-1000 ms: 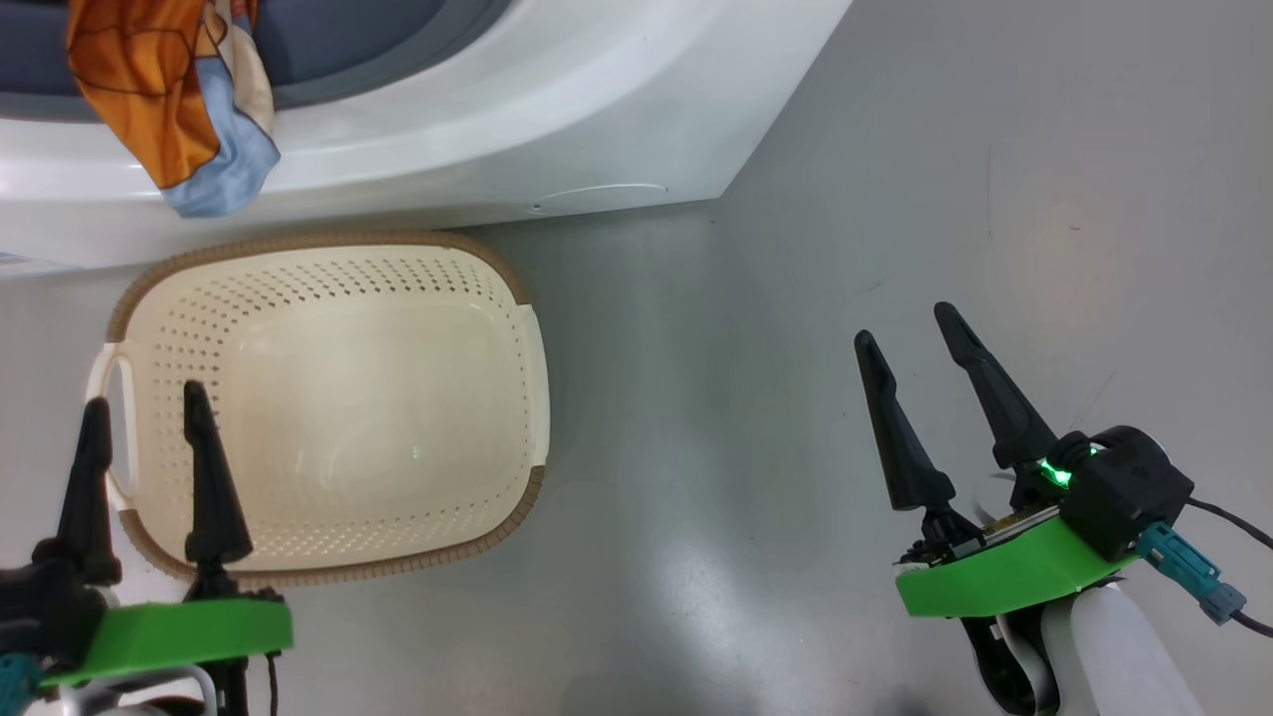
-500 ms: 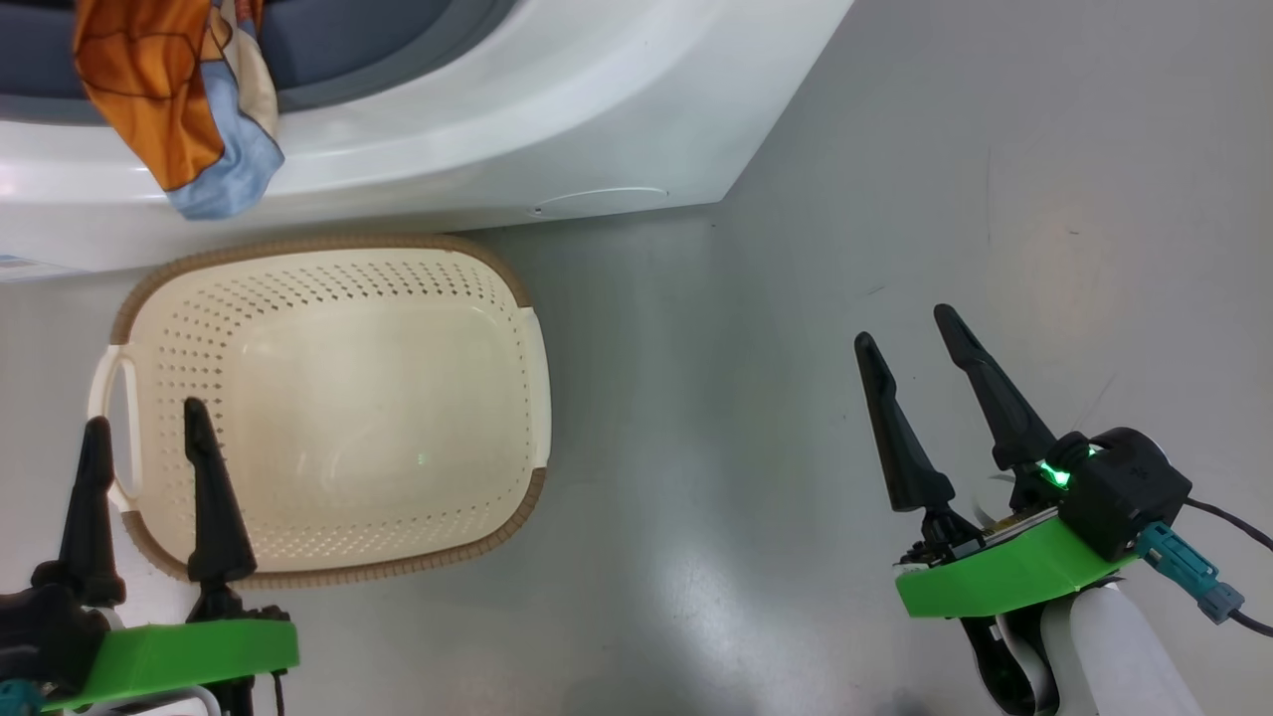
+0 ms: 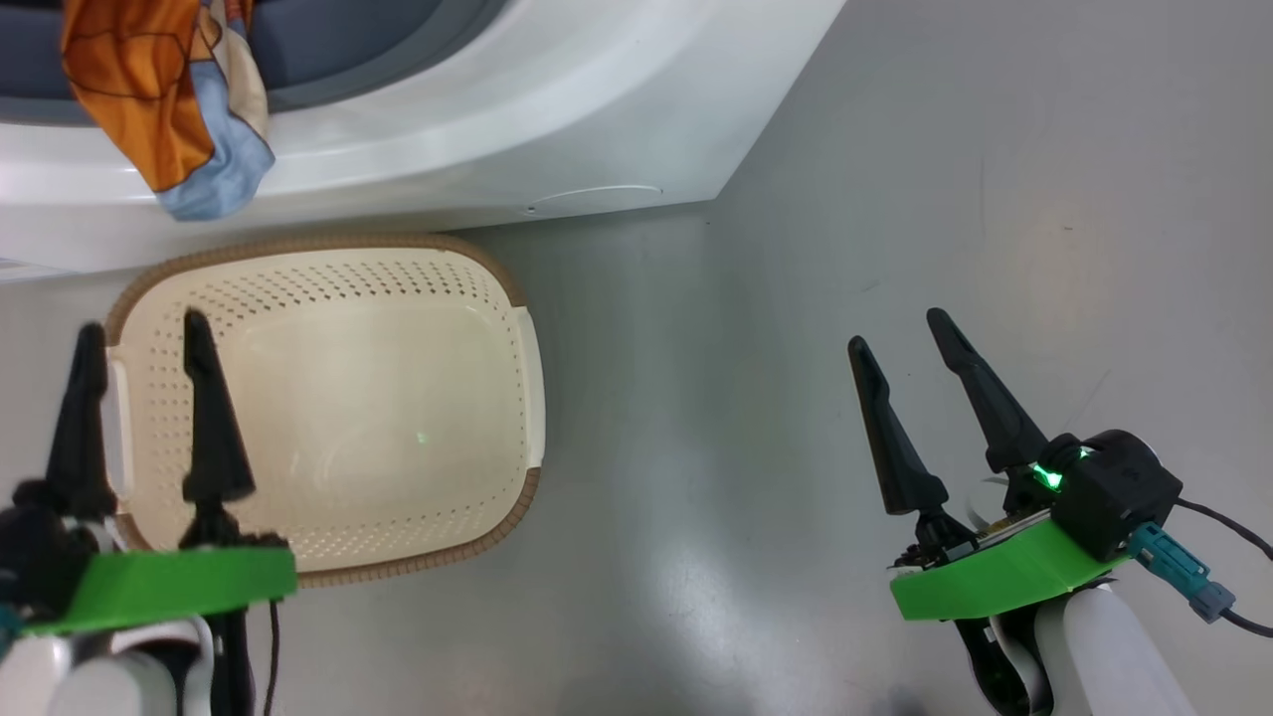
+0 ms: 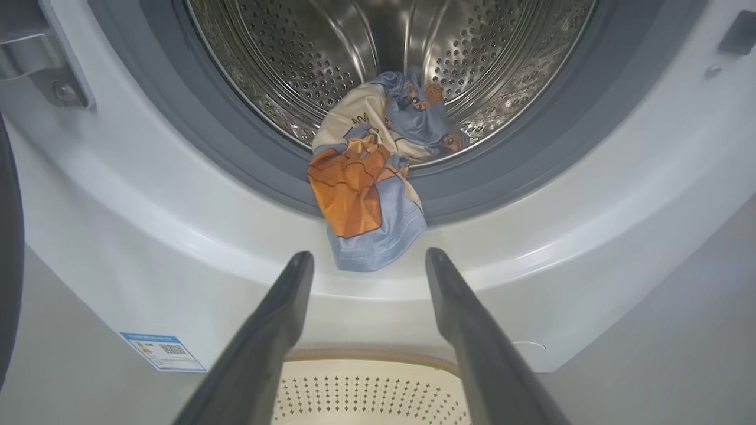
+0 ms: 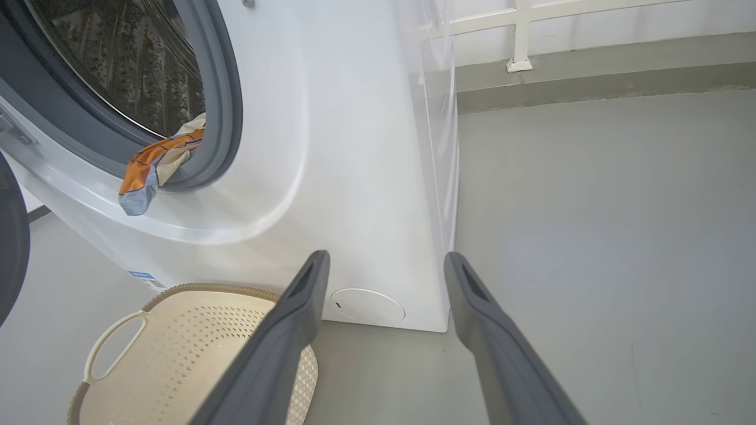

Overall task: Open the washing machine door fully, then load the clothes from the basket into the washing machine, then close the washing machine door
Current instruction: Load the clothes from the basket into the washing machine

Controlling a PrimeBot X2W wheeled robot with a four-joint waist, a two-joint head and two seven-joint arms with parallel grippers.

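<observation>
The washing machine stands open, its steel drum showing in the left wrist view. The clothes, light blue with orange prints, lie half in the drum and drape over the grey gasket onto the white front. A dark edge of the door shows at far left. The cream basket sits empty on the floor before the machine. My left gripper is open above the basket's left handle, pointing at the hanging cloth. My right gripper hangs open over bare floor.
Grey floor stretches to the right of the machine. A round flap sits low on the machine's front and a blue label at its lower left. A wall base with a white frame runs behind.
My left gripper has moved forward toward the machine, over the basket's left handle. The right arm, the cloth and the basket stay as they were.
</observation>
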